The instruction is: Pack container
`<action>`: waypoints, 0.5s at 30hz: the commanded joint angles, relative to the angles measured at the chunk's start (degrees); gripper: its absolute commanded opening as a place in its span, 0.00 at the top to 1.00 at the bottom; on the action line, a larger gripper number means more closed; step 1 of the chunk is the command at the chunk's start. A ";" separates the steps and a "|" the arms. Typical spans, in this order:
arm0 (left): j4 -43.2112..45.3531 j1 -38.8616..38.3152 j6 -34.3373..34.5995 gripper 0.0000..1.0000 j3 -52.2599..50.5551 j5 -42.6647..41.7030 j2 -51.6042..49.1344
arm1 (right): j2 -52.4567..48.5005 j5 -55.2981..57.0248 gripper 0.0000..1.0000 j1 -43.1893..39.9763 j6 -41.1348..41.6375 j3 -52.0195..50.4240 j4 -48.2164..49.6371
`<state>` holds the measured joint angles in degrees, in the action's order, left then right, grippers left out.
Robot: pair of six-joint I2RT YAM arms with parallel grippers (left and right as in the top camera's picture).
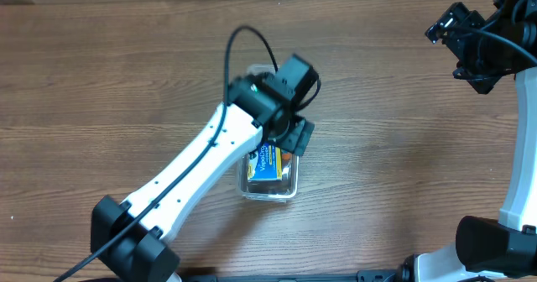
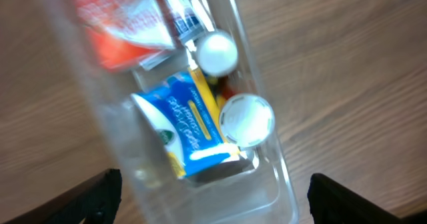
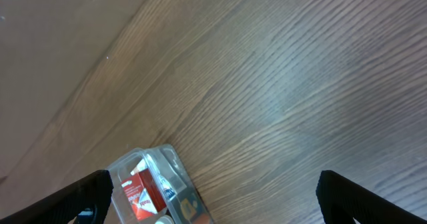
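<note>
Left gripper (image 1: 286, 139) hangs right over the container (image 1: 270, 183) at mid-table, and its fingers (image 2: 93, 194) are spread wide, empty, with the clear tub running up between them in the wrist view. Inside the tub there's a blue and yellow box (image 2: 187, 127), two white round caps (image 2: 217, 53) just beside it, and a red packet (image 2: 120, 24) at the far end. Over at the far right edge, well apart, the right gripper (image 1: 460, 40) is held above bare wooden table (image 1: 403, 148), claw spread too, nothing in it.
</note>
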<state>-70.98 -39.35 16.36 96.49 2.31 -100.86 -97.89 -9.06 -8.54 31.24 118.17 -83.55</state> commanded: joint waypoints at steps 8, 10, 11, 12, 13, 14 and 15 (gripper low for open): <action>-25.81 4.09 1.55 0.00 39.26 19.06 12.52 | 0.37 -0.02 0.00 -0.11 -0.13 0.22 0.31; -25.81 4.09 1.68 0.00 39.26 17.33 17.11 | 0.37 -0.02 0.00 -0.11 -0.13 0.22 0.31; -25.81 4.09 1.68 0.00 39.26 16.57 18.93 | 0.37 -0.02 0.00 -0.11 -0.13 0.22 0.31; -25.81 4.09 1.68 0.00 39.26 16.06 21.07 | 0.37 -0.02 0.00 -0.11 -0.13 0.22 0.31; -25.81 4.09 1.66 0.00 39.26 16.09 22.60 | 0.37 -0.02 0.00 -0.11 -0.13 0.22 0.31; -25.81 4.09 1.66 0.00 39.26 16.06 23.65 | 0.37 -0.02 0.00 -0.11 -0.13 0.22 0.31; -25.81 4.09 1.11 0.00 39.21 16.11 24.63 | 0.37 -0.02 0.00 -0.11 -0.13 0.22 0.31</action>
<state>-96.68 -35.24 17.67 135.46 19.03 -78.74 -97.89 -9.04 -8.54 31.27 118.17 -83.55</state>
